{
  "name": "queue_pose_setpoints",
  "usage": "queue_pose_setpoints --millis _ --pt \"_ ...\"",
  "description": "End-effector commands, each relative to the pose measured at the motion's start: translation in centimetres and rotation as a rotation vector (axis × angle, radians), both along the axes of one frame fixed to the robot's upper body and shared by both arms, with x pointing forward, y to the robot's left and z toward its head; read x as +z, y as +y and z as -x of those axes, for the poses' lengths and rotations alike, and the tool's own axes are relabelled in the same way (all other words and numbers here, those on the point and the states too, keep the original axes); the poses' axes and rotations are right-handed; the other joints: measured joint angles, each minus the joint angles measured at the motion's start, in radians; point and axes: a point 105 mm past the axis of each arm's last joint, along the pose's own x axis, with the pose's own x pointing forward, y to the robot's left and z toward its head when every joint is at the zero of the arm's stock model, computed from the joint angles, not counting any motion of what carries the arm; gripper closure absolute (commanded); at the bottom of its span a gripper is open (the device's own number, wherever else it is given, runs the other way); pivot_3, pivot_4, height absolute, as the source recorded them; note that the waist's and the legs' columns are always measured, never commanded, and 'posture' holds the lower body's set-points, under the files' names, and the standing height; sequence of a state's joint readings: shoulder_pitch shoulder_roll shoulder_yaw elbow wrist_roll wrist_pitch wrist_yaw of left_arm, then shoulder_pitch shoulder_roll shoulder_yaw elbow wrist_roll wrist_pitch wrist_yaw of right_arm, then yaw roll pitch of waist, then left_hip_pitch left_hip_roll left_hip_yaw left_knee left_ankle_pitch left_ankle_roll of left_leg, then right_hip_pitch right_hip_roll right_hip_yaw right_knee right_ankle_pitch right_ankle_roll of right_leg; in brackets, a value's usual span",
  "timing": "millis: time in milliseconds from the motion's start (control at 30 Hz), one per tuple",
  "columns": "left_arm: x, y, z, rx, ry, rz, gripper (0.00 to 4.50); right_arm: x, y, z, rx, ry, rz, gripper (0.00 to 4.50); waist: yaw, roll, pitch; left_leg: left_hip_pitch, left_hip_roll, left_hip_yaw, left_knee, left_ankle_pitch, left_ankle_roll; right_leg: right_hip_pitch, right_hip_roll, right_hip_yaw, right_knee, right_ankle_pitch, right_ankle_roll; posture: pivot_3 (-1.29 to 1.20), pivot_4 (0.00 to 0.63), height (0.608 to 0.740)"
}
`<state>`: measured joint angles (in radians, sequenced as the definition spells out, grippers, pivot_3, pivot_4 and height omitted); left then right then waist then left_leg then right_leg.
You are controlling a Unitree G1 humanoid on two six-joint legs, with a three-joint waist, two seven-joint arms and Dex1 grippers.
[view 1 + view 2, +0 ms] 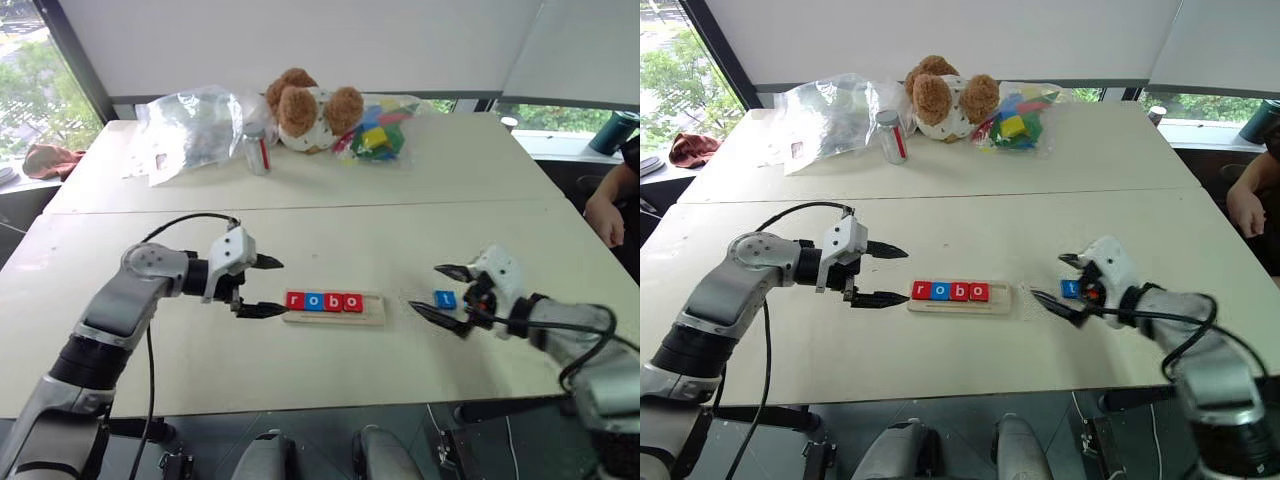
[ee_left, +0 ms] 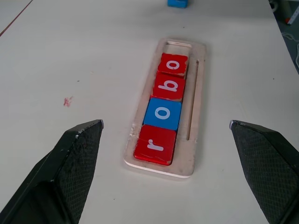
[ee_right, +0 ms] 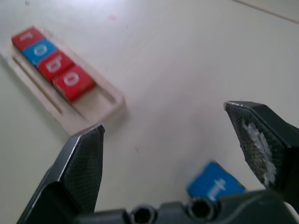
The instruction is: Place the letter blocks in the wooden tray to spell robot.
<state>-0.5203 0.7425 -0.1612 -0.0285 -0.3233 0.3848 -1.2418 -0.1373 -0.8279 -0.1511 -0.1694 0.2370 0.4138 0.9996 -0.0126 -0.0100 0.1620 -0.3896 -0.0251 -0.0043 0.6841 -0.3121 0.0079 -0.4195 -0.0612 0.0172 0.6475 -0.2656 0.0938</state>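
Note:
The wooden tray lies mid-table and holds four letter blocks: red r, blue o, red b and red o. Its right end slot is bare. The same row appears in the left wrist view on the tray. My left gripper hovers open just left of the tray, holding nothing. A blue t block lies flat on the table to the right of the tray. My right gripper stands open over it, fingers either side, not clamped; the t block sits near the finger roots.
At the table's far side are a teddy bear, a bag of coloured toy blocks, a clear plastic bag and a small can. A person's arm rests at the right edge.

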Motion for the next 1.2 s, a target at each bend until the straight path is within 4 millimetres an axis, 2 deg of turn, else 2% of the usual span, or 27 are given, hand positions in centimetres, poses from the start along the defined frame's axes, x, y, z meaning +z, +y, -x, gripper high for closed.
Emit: queue_pose_setpoints --millis 33,167,333,467,567,733,767,900,933,1000,1100,1200 --pt "1.4 0.5 -0.5 0.011 -0.065 -0.009 0.00 -0.5 -2.0 -0.7 0.134 0.008 0.097 0.04 -0.001 0.000 0.000 0.000 0.000 0.000 0.000 0.000 0.000 0.000 0.000 0.000 0.000 0.000 0.000 0.00 0.150 0.740" --pt "1.4 0.6 0.0 0.018 -0.058 -0.006 0.00 -1.3 -3.4 -2.0 0.202 0.051 0.149 0.04 -0.006 0.001 0.000 0.000 0.003 0.000 -0.001 0.000 0.000 -0.001 0.001 0.000 0.001 0.000 0.000 0.00 0.150 0.740" --pt "1.3 1.6 0.6 0.060 -0.049 -0.022 0.00 -1.9 -3.1 -2.5 0.300 0.096 0.167 0.04 -0.003 0.001 0.001 -0.001 0.003 0.000 -0.001 0.000 -0.001 -0.004 0.000 0.002 0.001 0.000 0.000 0.00 0.150 0.740" --pt "0.9 2.2 0.9 0.081 -0.045 -0.049 0.00 -2.6 -3.2 -3.1 0.314 0.101 0.186 0.04 0.001 0.001 0.001 -0.001 0.002 0.000 -0.001 0.000 -0.001 -0.003 -0.002 0.002 0.001 0.000 0.000 0.00 0.150 0.740" --pt "0.6 2.3 1.1 0.089 -0.040 -0.060 0.00 -2.9 -2.8 -3.3 0.345 0.108 0.178 0.85 -0.001 0.001 0.001 -0.001 0.002 0.000 -0.001 0.001 -0.001 -0.003 -0.002 0.002 0.001 0.000 0.000 0.00 0.150 0.740" --pt "0.6 2.4 1.3 0.089 -0.034 -0.065 0.00 -2.9 -2.4 -3.5 0.365 0.094 0.177 3.40 -0.002 0.001 0.000 -0.001 0.002 0.000 -0.001 0.001 -0.002 -0.003 -0.002 0.002 0.002 0.000 0.000 0.00 0.150 0.740" --pt "0.7 2.5 1.3 0.091 -0.034 -0.067 0.00 -2.8 -2.3 -3.6 0.365 0.083 0.176 3.39 -0.001 0.001 0.000 -0.001 0.002 0.000 -0.001 0.001 -0.002 -0.003 -0.002 0.002 0.002 0.000 -0.001 0.00 0.150 0.740" --pt "0.8 2.9 1.0 0.093 -0.037 -0.081 0.00 0.1 1.4 -3.9 0.426 0.033 0.104 3.39 -0.007 0.002 0.001 -0.001 0.002 0.000 -0.001 0.001 -0.002 -0.004 -0.002 0.003 0.002 0.000 -0.001 0.00 0.150 0.740" --pt "0.8 2.8 0.9 0.089 -0.037 -0.082 0.00 0.8 3.1 -3.7 0.462 0.021 0.097 3.39 -0.007 0.002 0.001 -0.001 0.002 0.000 -0.001 0.001 -0.002 -0.005 -0.002 0.003 0.003 0.000 -0.001 0.00 0.150 0.740" --pt "0.8 2.6 0.8 0.082 -0.037 -0.081 0.00 1.5 5.3 -3.2 0.497 0.009 0.096 3.39 -0.003 0.002 0.001 -0.002 0.003 0.000 -0.001 0.001 -0.003 -0.007 -0.002 0.003 0.004 0.000 -0.001 0.00 0.150 0.740" --pt "0.7 2.3 0.7 0.073 -0.037 -0.078 0.00 1.0 7.0 -3.1 0.486 0.028 0.138 3.39 0.005 0.002 0.001 -0.003 0.003 -0.001 -0.002 0.001 -0.003 -0.007 -0.002 0.002 0.004 0.000 -0.001 0.00 0.150 0.740" --pt "0.6 2.0 0.4 0.071 -0.037 -0.073 0.00 0.0 7.7 -3.5 0.453 0.050 0.174 3.39 0.008 0.002 0.000 -0.003 0.001 -0.001 -0.001 0.001 -0.003 -0.006 -0.003 0.002 0.002 0.000 -0.001 0.00 0.150 0.740"
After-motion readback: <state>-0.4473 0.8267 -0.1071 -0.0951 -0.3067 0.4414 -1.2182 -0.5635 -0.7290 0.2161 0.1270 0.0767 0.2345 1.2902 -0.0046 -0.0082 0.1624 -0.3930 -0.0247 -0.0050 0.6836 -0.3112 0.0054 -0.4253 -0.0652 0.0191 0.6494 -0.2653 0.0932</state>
